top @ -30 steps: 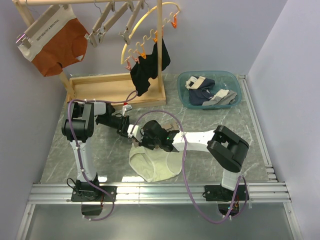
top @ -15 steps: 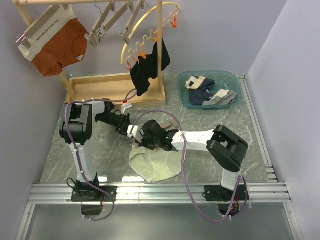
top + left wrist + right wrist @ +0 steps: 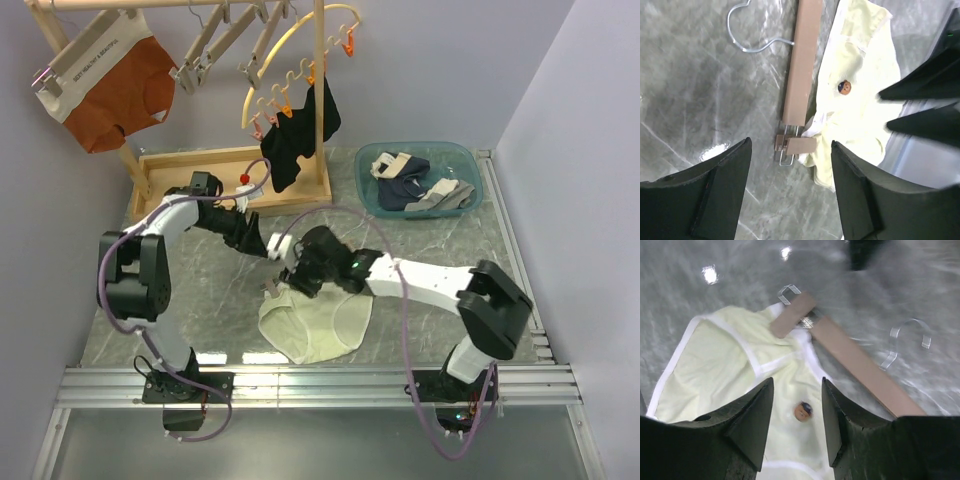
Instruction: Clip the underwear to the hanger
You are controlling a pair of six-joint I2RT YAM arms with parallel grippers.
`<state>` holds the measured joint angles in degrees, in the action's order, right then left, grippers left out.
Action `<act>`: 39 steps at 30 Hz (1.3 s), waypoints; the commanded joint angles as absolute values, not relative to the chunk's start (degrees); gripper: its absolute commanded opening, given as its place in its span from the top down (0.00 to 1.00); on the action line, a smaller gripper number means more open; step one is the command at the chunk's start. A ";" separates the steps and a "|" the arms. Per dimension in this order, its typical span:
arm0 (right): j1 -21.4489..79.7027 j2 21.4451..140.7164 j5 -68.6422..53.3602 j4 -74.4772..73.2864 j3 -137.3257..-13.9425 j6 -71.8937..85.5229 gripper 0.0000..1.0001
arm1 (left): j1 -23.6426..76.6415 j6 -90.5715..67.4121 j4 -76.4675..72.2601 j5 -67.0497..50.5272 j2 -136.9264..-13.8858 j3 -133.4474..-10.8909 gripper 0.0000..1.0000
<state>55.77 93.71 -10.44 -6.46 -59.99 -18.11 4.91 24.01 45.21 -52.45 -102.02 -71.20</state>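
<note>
Two grippers, the left spread wide and the right about half open, both holding nothing: the left gripper (image 3: pixel 791 150) hangs over the end clip (image 3: pixel 800 145) of the straight light-wood bar hanger (image 3: pixel 801 60), and the right gripper (image 3: pixel 796 385) hangs over the pale cream-yellow briefs (image 3: pixel 725 370). The briefs lie flat on the grey marbled table (image 3: pixel 200 300). They are white-trimmed, with a small brown spot at the waistband and one corner bunched at that clip. Further back, a teal plastic basin (image 3: pixel 481 185) holds dark and pale garments (image 3: pixel 405 180).
</note>
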 commanded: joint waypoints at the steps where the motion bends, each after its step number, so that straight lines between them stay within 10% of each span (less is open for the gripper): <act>1: 48.71 87.64 -15.80 -8.78 -59.94 -11.79 0.50 | 8.17 21.36 39.31 -47.56 -96.69 -69.00 0.30; 14: 19.19 86.83 -32.24 -19.77 -62.93 -0.09 0.55 | 33.47 15.64 23.66 -23.84 -99.13 -70.21 0.30; 29: 11.16 100.72 -38.06 -20.74 -70.13 4.04 0.63 | 41.39 19.86 17.67 -12.05 -110.82 -75.85 0.37; 39: 10.99 108.10 -39.55 -19.95 -72.33 5.71 0.63 | 43.15 21.18 15.56 -8.53 -110.04 -71.81 0.73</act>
<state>11.42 107.61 -38.11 -20.71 -70.61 4.89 42.94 20.34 17.58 -10.44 -111.70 -73.19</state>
